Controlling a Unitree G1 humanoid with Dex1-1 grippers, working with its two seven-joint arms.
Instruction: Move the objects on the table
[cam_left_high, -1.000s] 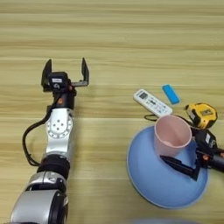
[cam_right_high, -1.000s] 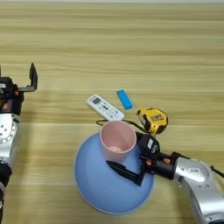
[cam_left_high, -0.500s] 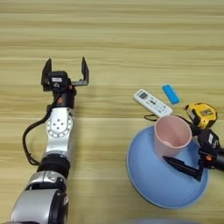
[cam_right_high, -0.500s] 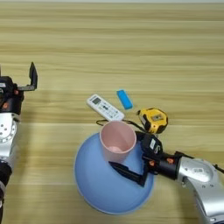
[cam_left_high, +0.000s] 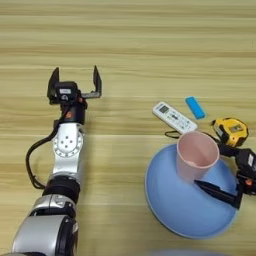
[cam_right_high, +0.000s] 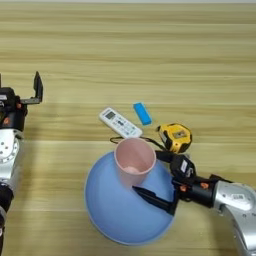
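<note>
A pale pink cup stands upright on the back part of the light-blue plate. My right gripper is open at the cup's right side: one black finger lies on the plate just in front of the cup's base, the other sits behind its right wall. Beyond the plate, a white remote control and a small blue block lie on the table. My left gripper is open and empty at the left, far from all of them.
A yellow-and-black tape measure sits right of the remote, close to my right wrist. My left forearm stretches from the bottom left corner toward the table's middle.
My right gripper has drawn back a little to the right, away from the cup. The cup stays put on the plate. The left arm has not moved.
</note>
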